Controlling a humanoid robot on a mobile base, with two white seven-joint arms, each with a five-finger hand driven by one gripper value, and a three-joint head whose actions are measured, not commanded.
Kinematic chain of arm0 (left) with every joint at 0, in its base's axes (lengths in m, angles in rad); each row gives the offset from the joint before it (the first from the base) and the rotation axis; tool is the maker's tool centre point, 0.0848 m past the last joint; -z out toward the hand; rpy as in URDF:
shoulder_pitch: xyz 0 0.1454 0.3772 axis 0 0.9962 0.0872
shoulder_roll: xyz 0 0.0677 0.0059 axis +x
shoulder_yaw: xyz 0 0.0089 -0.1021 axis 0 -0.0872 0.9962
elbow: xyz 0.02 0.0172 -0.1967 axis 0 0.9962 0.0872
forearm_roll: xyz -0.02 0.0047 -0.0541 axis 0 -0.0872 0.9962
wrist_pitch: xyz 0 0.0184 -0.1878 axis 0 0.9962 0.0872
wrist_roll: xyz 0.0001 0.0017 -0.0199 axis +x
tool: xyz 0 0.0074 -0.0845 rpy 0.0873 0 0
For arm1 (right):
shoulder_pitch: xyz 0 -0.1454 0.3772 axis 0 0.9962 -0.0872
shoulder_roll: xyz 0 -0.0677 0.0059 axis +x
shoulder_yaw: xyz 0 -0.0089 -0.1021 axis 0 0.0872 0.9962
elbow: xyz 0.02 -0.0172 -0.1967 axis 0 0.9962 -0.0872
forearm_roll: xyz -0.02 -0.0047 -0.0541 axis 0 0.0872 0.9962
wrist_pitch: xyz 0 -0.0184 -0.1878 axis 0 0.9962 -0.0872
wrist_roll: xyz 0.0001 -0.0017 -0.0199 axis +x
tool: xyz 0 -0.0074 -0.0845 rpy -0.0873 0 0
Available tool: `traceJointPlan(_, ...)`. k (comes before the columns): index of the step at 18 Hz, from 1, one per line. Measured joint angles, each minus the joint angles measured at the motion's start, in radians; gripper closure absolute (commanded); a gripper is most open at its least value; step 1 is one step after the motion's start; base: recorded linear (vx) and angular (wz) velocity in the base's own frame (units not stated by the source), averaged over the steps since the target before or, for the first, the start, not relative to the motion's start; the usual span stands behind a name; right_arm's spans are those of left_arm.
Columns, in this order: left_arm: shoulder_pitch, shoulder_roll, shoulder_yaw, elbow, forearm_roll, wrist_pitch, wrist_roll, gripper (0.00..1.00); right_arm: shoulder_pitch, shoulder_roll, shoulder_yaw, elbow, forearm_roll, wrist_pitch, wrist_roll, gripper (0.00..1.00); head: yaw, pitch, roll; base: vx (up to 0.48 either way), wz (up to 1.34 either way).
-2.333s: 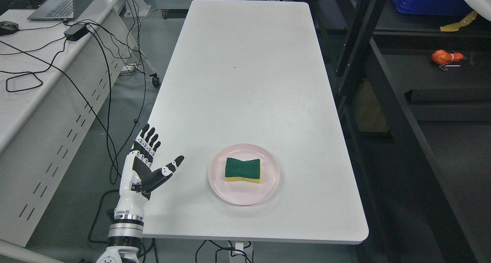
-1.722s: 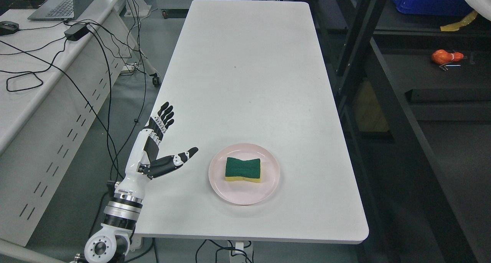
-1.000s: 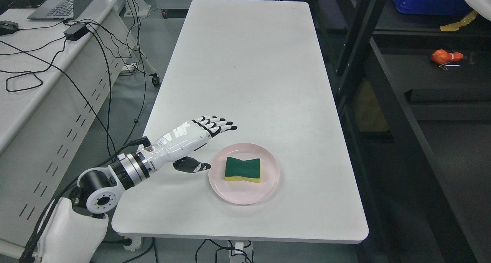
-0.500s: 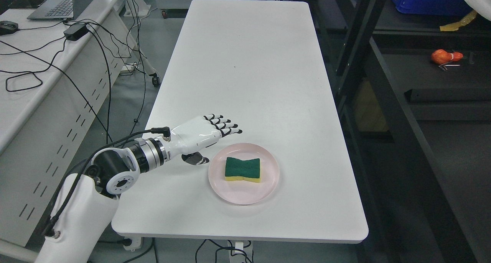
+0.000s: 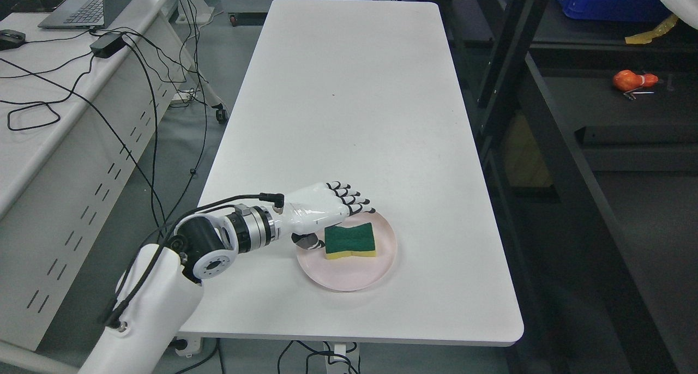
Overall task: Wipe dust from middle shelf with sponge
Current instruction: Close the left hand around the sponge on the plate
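A green-topped yellow sponge [image 5: 351, 241] lies slightly askew on a pink plate [image 5: 349, 273] near the front of the white table [image 5: 349, 101]. My left hand [image 5: 338, 225] reaches in from the lower left and hovers over the plate's left rim. Its fingers [image 5: 357, 202] are stretched out flat over the sponge's far edge, and the thumb [image 5: 310, 244] sits against the sponge's left end. The hand is open, not closed around the sponge. The dark shelf unit [image 5: 600, 112] stands to the right of the table. My right arm does not show.
An orange object [image 5: 634, 81] lies on the shelf, and a blue bin [image 5: 605, 0] sits on the level above. A desk [image 5: 32, 145] with a laptop [image 5: 92, 3] and hanging cables [image 5: 147, 90] stands to the left, across a narrow gap.
My left arm swung from the table's left edge, palm turning downward, and reached over the plate. The sponge has shifted a little to the right and turned slightly.
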Motion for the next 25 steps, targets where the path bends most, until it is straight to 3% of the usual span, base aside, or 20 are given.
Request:
traceJointPlan(4, 0.01, -0.018, -0.033, 0.009, -0.004, -0.002, 0.0, 0.2, 0.0, 0.0, 0.0, 0.0, 0.0, 0.0, 0.0, 0.0, 0.0, 0.0, 0.0, 0.0, 0.0)
traceJointPlan(9, 0.021, -0.029, -0.047, 0.014, -0.002, -0.036, -0.001, 0.55, 0.0, 0.0, 0.0, 0.0, 0.0, 0.0, 0.0, 0.0, 0.0, 0.0, 0.0, 0.0, 0.0)
traceJointPlan(15, 0.03, -0.041, 0.004, 0.017, 0.026, -0.181, -0.007, 0.98, 0.0, 0.0, 0.0, 0.0, 0.0, 0.0, 0.0, 0.0, 0.0, 0.0, 0.0, 0.0, 0.0)
traceJointPlan(25, 0.037, -0.049, 0.181, 0.012, 0.119, -0.243, -0.008, 1.0, 0.0, 0.0, 0.0, 0.0, 0.0, 0.0, 0.0, 0.0, 0.0, 0.0, 0.0, 0.0, 0.0)
